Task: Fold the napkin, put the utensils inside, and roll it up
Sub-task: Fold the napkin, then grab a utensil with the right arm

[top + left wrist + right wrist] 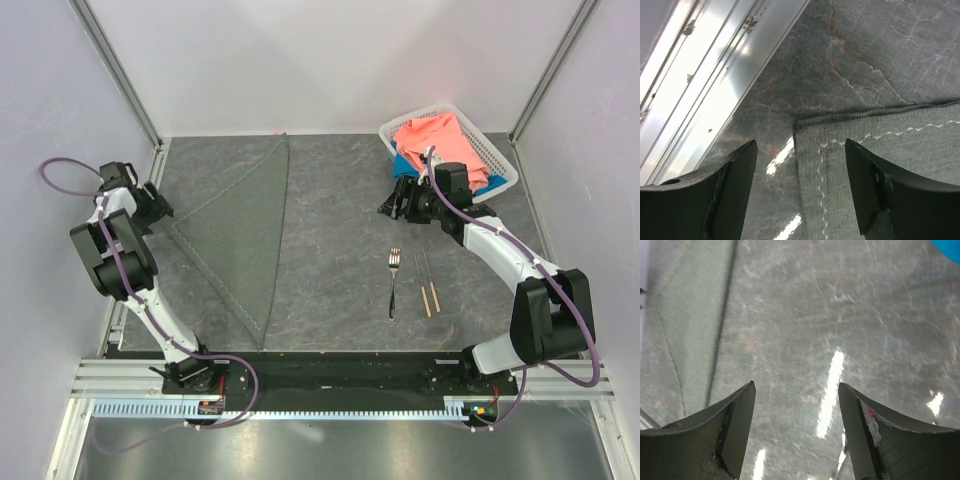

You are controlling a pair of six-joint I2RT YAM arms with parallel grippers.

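Note napkin (240, 225) flat, folded to triangle. Left gripper (800, 145) at napkin's left corner: jaws wide, straddling hem, gripping nothing. Right gripper (795, 385) right of napkin: jaws wide, empty, likely bound for fork (393, 282), chopsticks (428, 283), also right of napkin. Basket (490, 145) far right of napkin: pink cloth (440, 135), blue cloth (403, 165) inside.

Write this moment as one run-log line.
napkin: folded triangle | left gripper: open at its corner | right gripper: open, empty | fork, chopsticks: on table

The thin dark grey cloth napkin (235, 225) is lying flat, folded into a triangle, at left. The small silver metal fork (393, 283) and light wooden chopsticks (428, 283) are lying parallel, well apart from it.
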